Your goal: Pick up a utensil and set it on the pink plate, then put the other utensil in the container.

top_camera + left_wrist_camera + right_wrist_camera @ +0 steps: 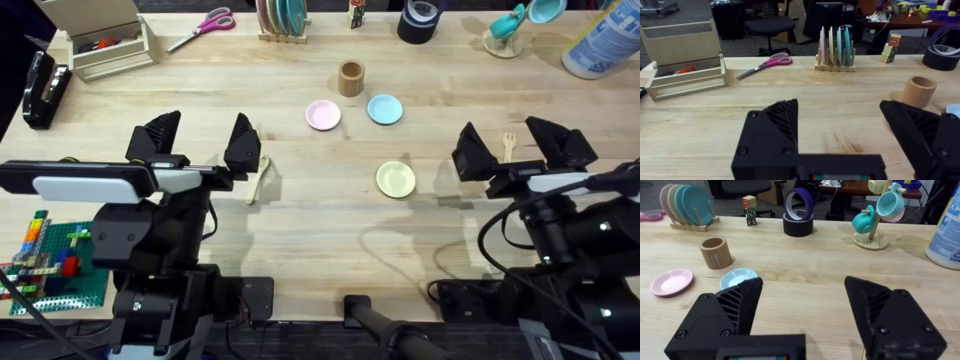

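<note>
Hands both hanging released, left hand [200,141] just beside the utensil [259,176] lying on the worktop [330,220], right hand [515,146] over the other utensil [508,145]. Probably handling light, stiff and thin; gripping mid-handle.

Scissors [203,27], tape roll [419,20], mug tree [505,32]

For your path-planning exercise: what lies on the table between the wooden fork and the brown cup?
In the overhead view, the blue plate sits roughly between the fork and the cup. The rest of that stretch is bare wood.
</note>
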`<state>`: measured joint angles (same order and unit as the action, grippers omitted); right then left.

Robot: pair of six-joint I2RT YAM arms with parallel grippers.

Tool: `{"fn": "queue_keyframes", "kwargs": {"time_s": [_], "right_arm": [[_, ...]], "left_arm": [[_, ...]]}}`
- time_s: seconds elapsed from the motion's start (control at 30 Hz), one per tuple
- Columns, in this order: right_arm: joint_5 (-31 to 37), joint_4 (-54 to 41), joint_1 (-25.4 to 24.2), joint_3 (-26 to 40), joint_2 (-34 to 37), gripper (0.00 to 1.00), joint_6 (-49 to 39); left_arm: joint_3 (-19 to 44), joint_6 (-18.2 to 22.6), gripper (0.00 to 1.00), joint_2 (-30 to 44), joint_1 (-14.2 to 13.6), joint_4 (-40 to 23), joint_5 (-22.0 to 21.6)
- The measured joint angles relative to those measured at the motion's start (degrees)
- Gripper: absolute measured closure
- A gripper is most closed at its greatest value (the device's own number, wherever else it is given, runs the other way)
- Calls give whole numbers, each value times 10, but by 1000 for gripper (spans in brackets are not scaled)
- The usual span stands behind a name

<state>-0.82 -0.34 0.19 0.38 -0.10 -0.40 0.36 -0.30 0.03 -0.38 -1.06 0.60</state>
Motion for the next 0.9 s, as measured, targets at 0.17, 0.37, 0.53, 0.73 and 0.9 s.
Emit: {"fn": "queue_keyframes", "kwargs": {"time_s": [0.17, 0.37, 0.53, 0.73, 0.9], "right_arm": [[0, -5, 0, 0, 0, 5, 0], [0, -7, 0, 1, 0, 3, 0], [0, -10, 0, 1, 0, 3, 0], [0, -10, 0, 1, 0, 3, 0], [0, -10, 0, 1, 0, 3, 0]], "left_arm": [[0, 1, 7, 0, 0, 0, 0], [0, 1, 7, 0, 0, 0, 0], [0, 1, 7, 0, 0, 0, 0], [0, 1, 8, 0, 0, 0, 0], [0, 1, 7, 0, 0, -2, 0]]}}
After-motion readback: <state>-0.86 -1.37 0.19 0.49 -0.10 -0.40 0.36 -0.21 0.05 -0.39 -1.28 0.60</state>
